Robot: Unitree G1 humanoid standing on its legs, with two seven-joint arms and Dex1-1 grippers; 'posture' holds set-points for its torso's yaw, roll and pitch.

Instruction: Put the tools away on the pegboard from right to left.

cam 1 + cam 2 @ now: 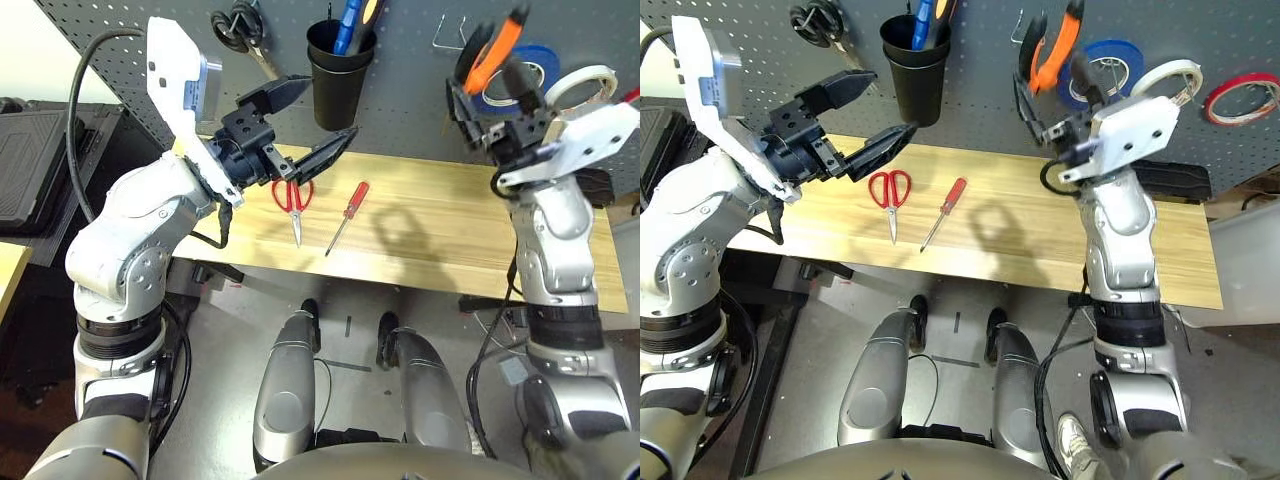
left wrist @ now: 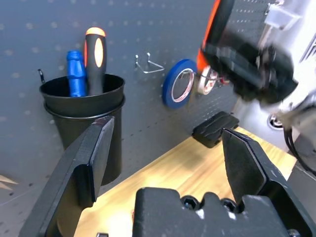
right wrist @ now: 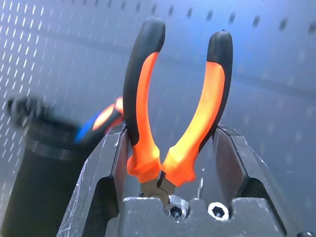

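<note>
My right gripper (image 3: 170,153) is shut on the orange-handled pliers (image 3: 148,108), gripping them near the joint with the handles pointing away. It holds them up against the dark grey pegboard (image 1: 400,90), close to a metal hook (image 1: 445,35). The thin red tape ring (image 1: 1240,97) hangs on the pegboard at the far right. The red-handled scissors (image 1: 293,195) and the slim red-handled screwdriver (image 1: 350,212) lie side by side on the wooden benchtop (image 1: 430,240). My left gripper (image 1: 890,103) hovers open above the scissors, holding nothing.
A black cup (image 1: 335,70) with blue and orange-handled tools hangs on the pegboard in front of my left gripper. Black-handled scissors (image 1: 235,25) hang at the upper left. Blue tape (image 1: 1105,70) and white tape (image 1: 1165,78) hang beside the pliers. A black block (image 1: 1170,180) sits at the bench's back right.
</note>
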